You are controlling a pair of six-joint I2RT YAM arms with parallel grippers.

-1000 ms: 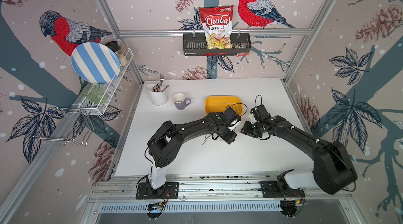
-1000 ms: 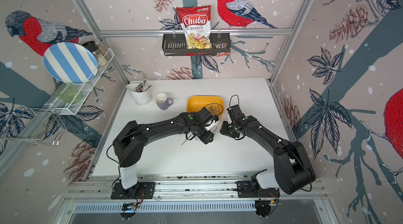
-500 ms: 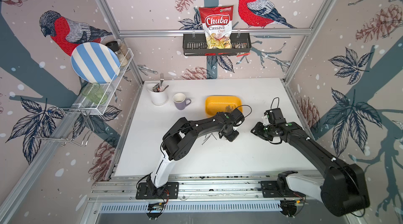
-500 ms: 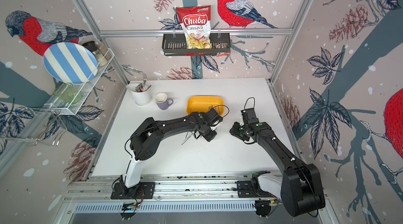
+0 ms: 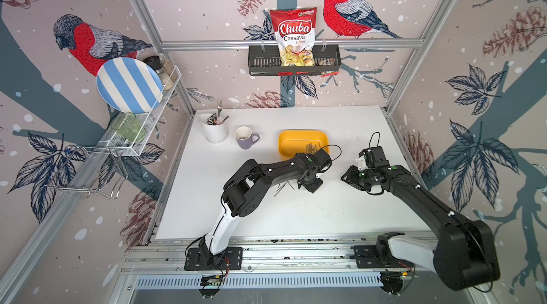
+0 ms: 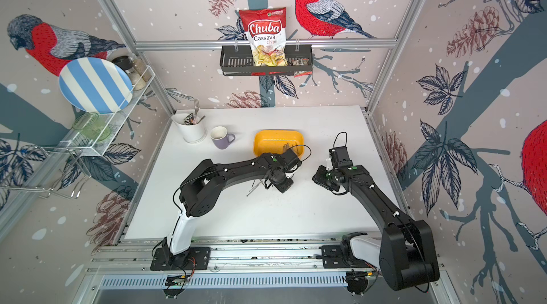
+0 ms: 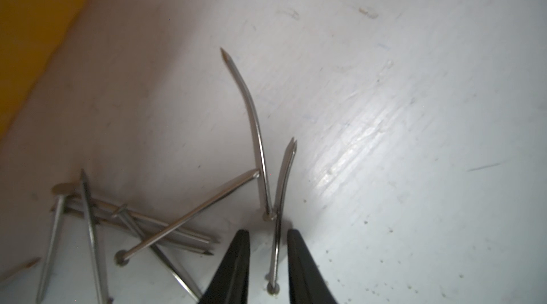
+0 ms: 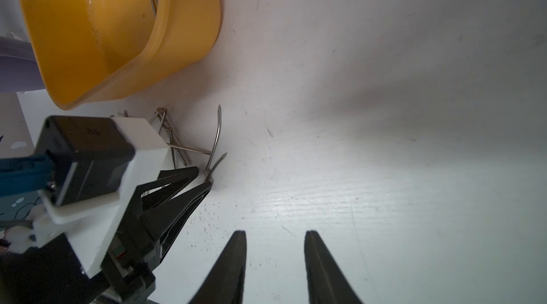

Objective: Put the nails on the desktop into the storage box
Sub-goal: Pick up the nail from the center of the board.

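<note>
Closing on a single nail (image 7: 276, 252): the left gripper (image 7: 268, 233) has narrowed its jaws over the last second, but a gap shows on either side of the shank, so nothing is pinched yet. The right gripper (image 8: 275, 233), jaws apart and empty, has drawn back and now hangs off to the right of the storage box (image 5: 302, 134). Loose nails (image 7: 154, 228) lie heaped on the desktop (image 5: 296, 216) just in front of the box. A few (image 5: 312, 148) already lie inside it. Judgement: grasp imminent, most of the pile outstanding.
</note>
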